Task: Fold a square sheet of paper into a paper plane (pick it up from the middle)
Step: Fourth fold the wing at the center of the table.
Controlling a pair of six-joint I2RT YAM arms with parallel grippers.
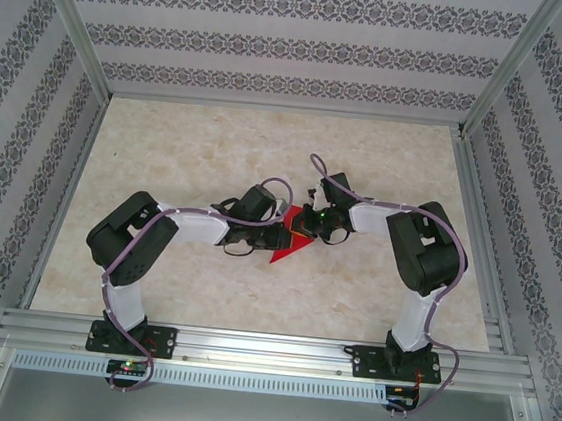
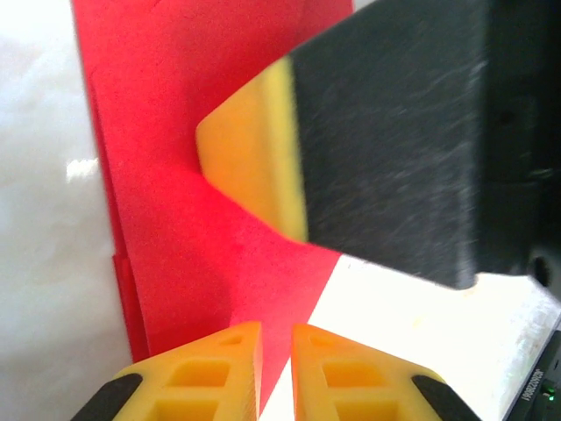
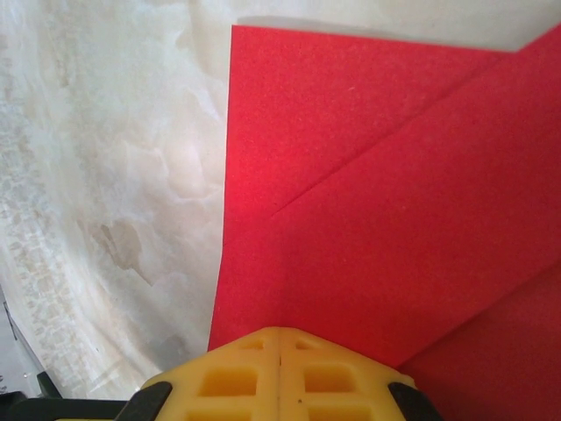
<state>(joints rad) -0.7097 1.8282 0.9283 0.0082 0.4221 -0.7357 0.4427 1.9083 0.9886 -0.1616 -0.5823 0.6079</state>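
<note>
The red paper lay flat near the middle of the table, between the two arms, which reached in from either side and met over it. From above it showed as a pointed red wedge jutting toward the near edge, its upper part covered by the hands.

The left hand sat at the paper's left side. In its own wrist view the left hand had its yellow fingertips parted by a narrow slit; red paper and pale table showed through the gap, and I could not tell whether any layer was caught between them. Stepped edges along the paper's left margin showed it lying in more than one layer.

The right hand came in from the other side. Seen from the left wrist, the right hand was a black finger with a yellow tip, brought down onto the red surface and seeming to press on it. In the right wrist view the right hand was fully closed, fingertips meeting along a thin seam with nothing between them, at the near edge of the paper. A diagonal crease ran up across that sheet, and a second folded flap crossed its lower right corner. Marbled table lay to its left.
</note>
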